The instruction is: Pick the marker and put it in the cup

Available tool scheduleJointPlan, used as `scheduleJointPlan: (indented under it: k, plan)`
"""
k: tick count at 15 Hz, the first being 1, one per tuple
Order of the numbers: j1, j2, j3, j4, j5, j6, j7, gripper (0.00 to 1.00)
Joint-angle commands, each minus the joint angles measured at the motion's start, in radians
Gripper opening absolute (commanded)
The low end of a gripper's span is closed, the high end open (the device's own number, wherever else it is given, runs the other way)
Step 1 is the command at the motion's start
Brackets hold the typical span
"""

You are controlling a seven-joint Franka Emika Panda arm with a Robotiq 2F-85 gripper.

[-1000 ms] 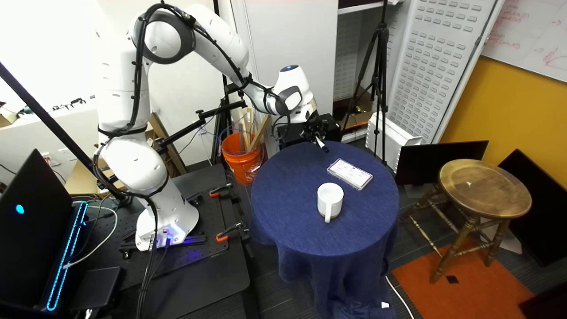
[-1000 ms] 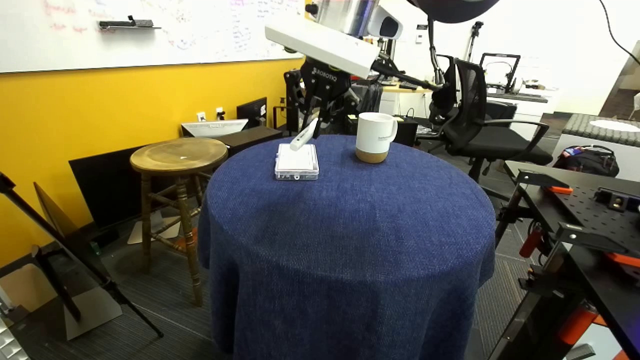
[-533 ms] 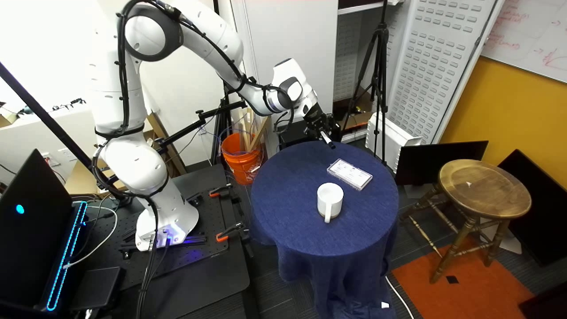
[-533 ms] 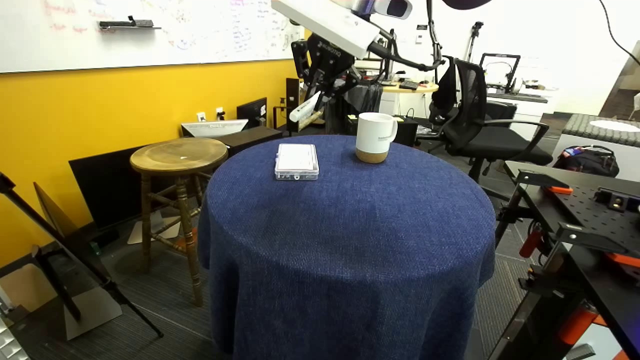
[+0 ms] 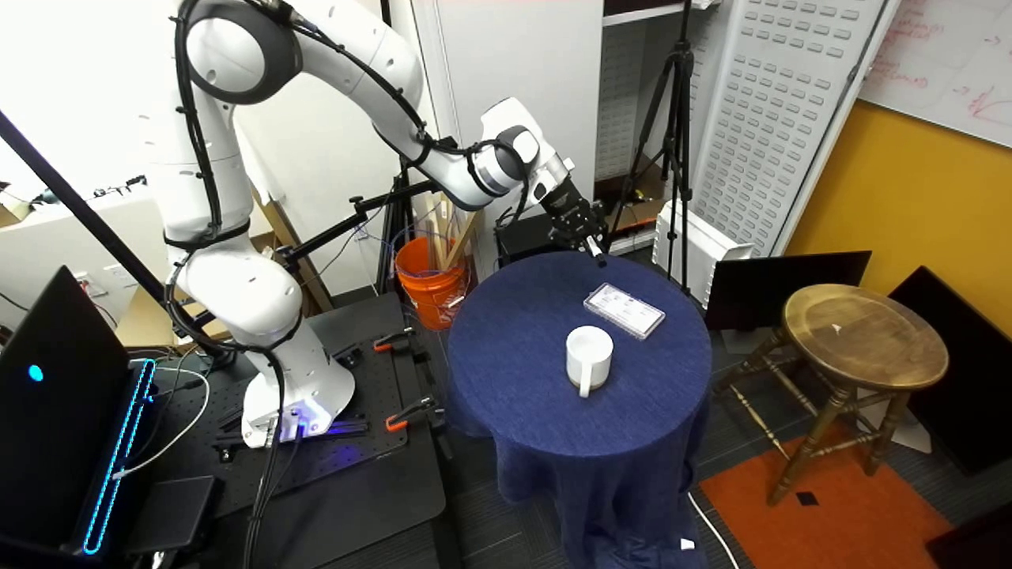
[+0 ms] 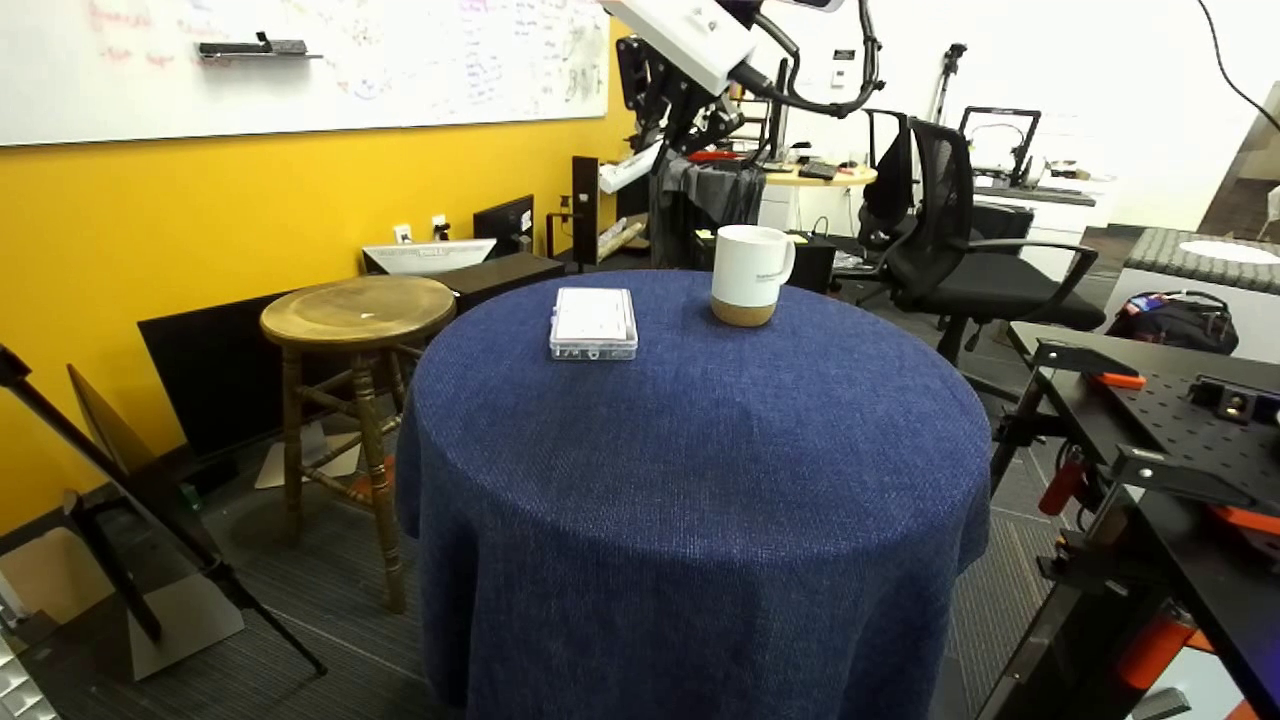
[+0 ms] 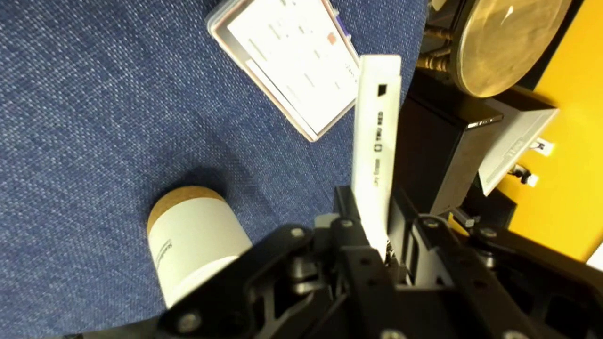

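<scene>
The white marker [image 7: 377, 127] is held between the two fingers of my gripper [image 7: 372, 207], which is shut on it, and its free end sticks out past the fingertips. In the exterior views the gripper [image 5: 583, 229] holds the marker [image 6: 632, 168] tilted in the air above the far edge of the table. The white cup [image 5: 589, 356] stands upright on the table with its handle to one side. Its cork base shows in an exterior view [image 6: 748, 265]. In the wrist view the cup [image 7: 198, 240] is at lower left, apart from the marker, partly hidden by the gripper.
A flat clear box with a white label [image 5: 624, 310] lies on the round blue-clothed table [image 6: 700, 450] near the cup. A wooden stool [image 5: 866, 336], an orange bucket [image 5: 433, 292] and a black tripod [image 5: 676, 158] stand around the table.
My gripper has risen with the marker and moved away from over the box, tilting more. The cup and the box have not moved.
</scene>
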Motion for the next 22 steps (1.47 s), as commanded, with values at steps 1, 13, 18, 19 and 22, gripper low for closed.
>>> scheduleJointPlan:
  k: [1, 13, 18, 19, 22]
  plan:
    - [0.103, -0.052, -0.117, -0.008, 0.033, -0.088, -0.004, 0.05]
    - [0.466, -0.006, -0.528, -0.005, 0.164, -0.305, -0.013, 0.05]
    - [0.513, 0.011, -0.555, -0.024, 0.200, -0.410, -0.013, 0.05]
    - [0.525, 0.019, -0.564, -0.025, 0.208, -0.436, -0.013, 0.05]
    - [0.544, 0.028, -0.583, -0.028, 0.224, -0.514, -0.013, 0.05]
